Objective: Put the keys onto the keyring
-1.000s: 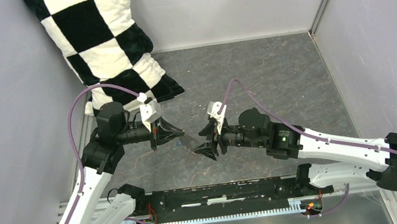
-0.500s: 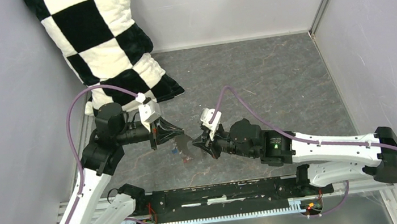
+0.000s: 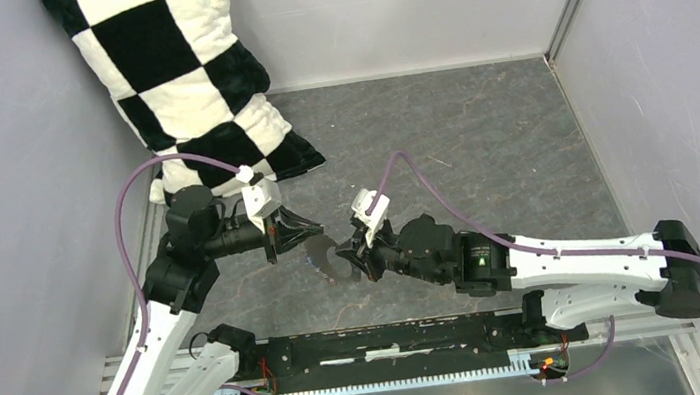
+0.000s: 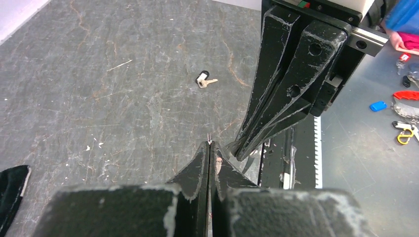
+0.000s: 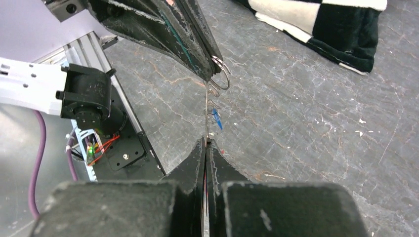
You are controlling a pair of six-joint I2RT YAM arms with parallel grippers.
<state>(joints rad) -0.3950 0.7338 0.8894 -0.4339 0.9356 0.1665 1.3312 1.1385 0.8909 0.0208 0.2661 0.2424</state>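
The keyring (image 5: 206, 106) shows edge-on as a thin wire stretched between the two grippers; from above it is a flat grey shape (image 3: 330, 256). My left gripper (image 4: 210, 144) is shut on one side of it, with a bit of wire poking out at its tip. Facing it, my right gripper (image 5: 206, 142) is shut on the opposite side. A blue key (image 5: 216, 118) and a small ring (image 5: 223, 74) hang on the wire between them. A dark-headed key (image 4: 202, 79) lies loose on the table beyond. Both grippers (image 3: 315, 234) (image 3: 348, 256) almost touch above the table's near middle.
A black-and-white chequered cushion (image 3: 180, 77) leans in the back left corner. Grey walls close in the grey stone-patterned table (image 3: 480, 141). A black rail (image 3: 394, 338) runs along the near edge. Small coloured items (image 4: 395, 106) lie on the metal shelf beyond it.
My right gripper has gone from open to shut on the keyring. The left gripper has stayed shut and shifted only slightly.
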